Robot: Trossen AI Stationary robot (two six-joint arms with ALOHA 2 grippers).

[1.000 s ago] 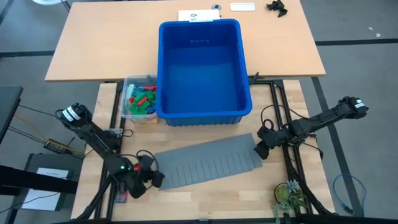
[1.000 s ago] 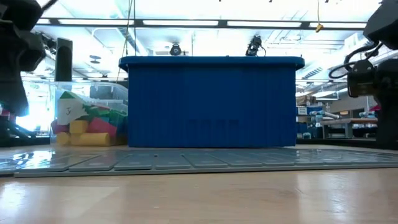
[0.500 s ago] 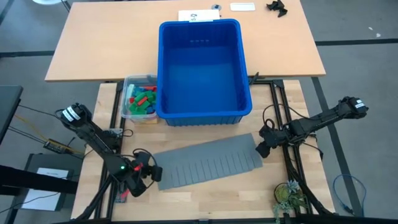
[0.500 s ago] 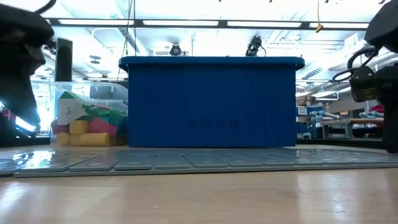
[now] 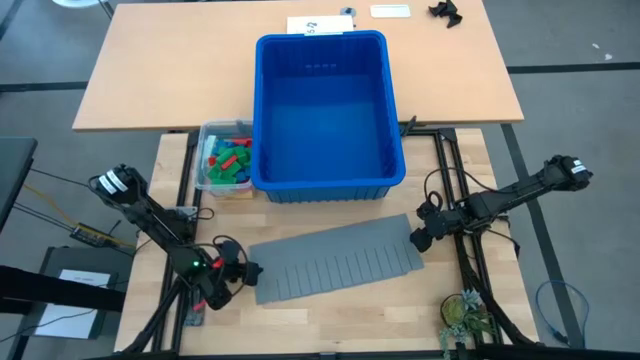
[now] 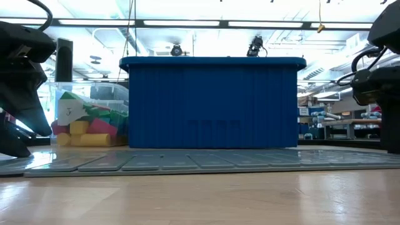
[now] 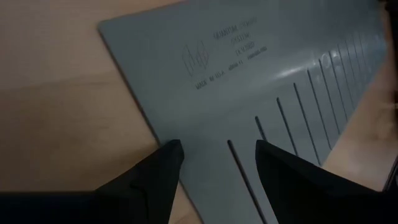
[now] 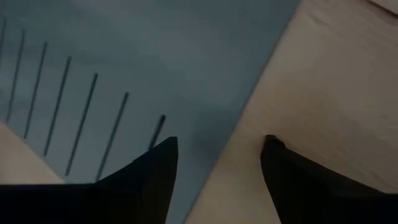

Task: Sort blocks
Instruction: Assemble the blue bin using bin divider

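Since a second ago your left pincer [image 5: 250,273] has drawn back from the near left corner of the flat grey slotted plastic sheet [image 5: 335,260], and the sheet has shifted a little on the counter [image 5: 330,320]; the right pincer [image 5: 418,240] has barely moved.

Much is hidden from you. In the level view the large blue plastic bin [image 6: 212,103] blocks everything behind it, both arms are cut off at the picture's edges, and the right pincer's tips don't show there. The small red, yellow, green and blue toy blocks [image 5: 228,158] lie heaped in the small clear plastic tub [image 5: 222,185], well away from both pincers, just beyond the sheet and touching the bin's left wall; you cannot count them.

Your left arm reaches low across the counter's near left part, its pincer level with the sheet's corner. Its fingers [image 7: 155,171] stand apart over that corner, holding nothing, though you cannot tell whether they touch the sheet.

Your right arm stretches in from the right, its pincer at the sheet's right end. Its fingers [image 8: 152,165] are parted too, one over the grey sheet, the other over bare wood, gripping nothing.
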